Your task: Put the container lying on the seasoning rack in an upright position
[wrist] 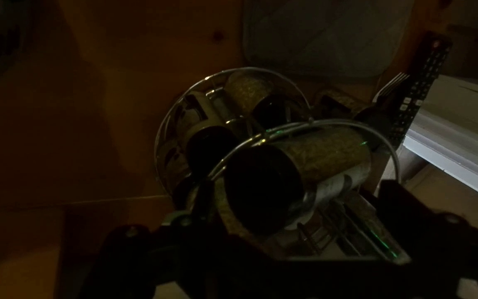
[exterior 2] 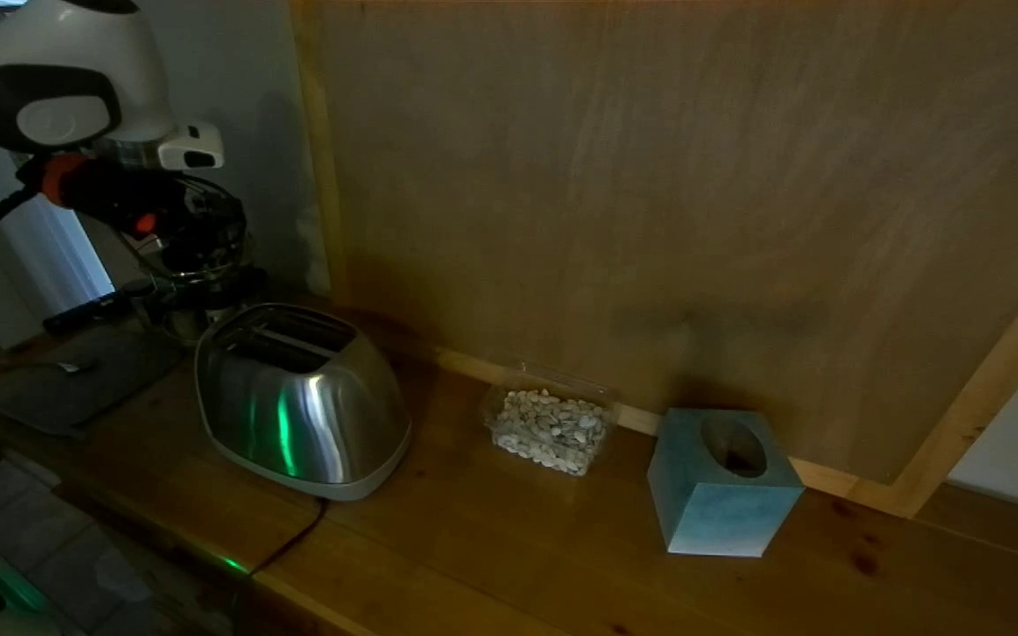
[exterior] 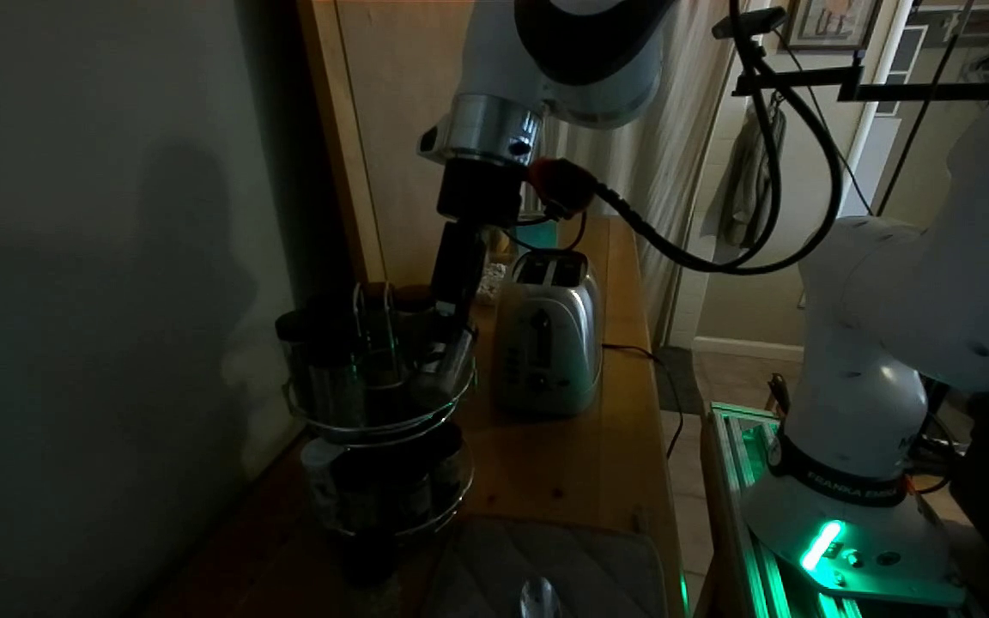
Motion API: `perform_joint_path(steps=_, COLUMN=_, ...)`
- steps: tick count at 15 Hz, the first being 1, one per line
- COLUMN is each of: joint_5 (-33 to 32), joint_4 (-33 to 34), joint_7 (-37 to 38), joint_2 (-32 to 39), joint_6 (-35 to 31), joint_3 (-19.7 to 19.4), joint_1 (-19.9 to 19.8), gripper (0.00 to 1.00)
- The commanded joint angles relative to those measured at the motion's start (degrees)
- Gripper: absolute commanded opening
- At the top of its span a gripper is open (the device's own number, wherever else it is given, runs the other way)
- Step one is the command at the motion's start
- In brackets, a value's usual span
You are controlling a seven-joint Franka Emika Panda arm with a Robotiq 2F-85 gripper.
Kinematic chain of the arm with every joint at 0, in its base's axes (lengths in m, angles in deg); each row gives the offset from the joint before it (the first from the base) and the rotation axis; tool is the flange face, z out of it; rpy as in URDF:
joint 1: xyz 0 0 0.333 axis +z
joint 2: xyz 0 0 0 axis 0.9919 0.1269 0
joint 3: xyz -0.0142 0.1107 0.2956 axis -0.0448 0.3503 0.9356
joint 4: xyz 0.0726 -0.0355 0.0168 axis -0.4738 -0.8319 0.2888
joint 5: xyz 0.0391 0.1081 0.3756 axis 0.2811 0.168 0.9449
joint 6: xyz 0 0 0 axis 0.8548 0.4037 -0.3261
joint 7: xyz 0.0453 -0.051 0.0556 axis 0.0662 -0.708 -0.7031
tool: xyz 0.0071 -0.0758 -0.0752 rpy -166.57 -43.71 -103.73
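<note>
The seasoning rack [exterior: 409,427] is a round two-tier wire carousel by the wall, full of dark-capped jars. In an exterior view it shows only partly behind the toaster [exterior 2: 200,276]. In the wrist view, the container [wrist: 330,153] is a dark-capped jar with yellowish contents and a white label. It lies on its side on the upper tier, inside the wire ring [wrist: 347,121]. My gripper [wrist: 297,189] is open, with one dark finger on each side of the jar and visible gaps. In an exterior view the gripper [exterior: 443,348] reaches down at the upper tier's toaster side; contact is too dark to tell.
A silver toaster [exterior: 546,343] stands close beside the rack. A grey mat [exterior: 563,566] with a spoon [exterior: 539,596] lies in front. A remote [wrist: 419,91] and fork [wrist: 390,87] lie near the rack. A pebble box [exterior 2: 553,428] and a blue box [exterior 2: 725,508] stand beyond the toaster.
</note>
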Motion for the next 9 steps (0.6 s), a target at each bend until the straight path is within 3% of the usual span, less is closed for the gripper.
perform_joint_path(steps=1, joint_5=2.1, joint_4=0.4, joint_7=-1.3, joint_2=1.5, joint_6=-2.2, joint_3=-0.1, joint_1=1.2, gripper=1.00)
perform_joint_path(steps=9, joint_5=1.7, joint_4=0.4, joint_7=-1.2, joint_2=3.1, joint_6=-2.7, joint_3=0.5, joint_1=2.4, gripper=0.93)
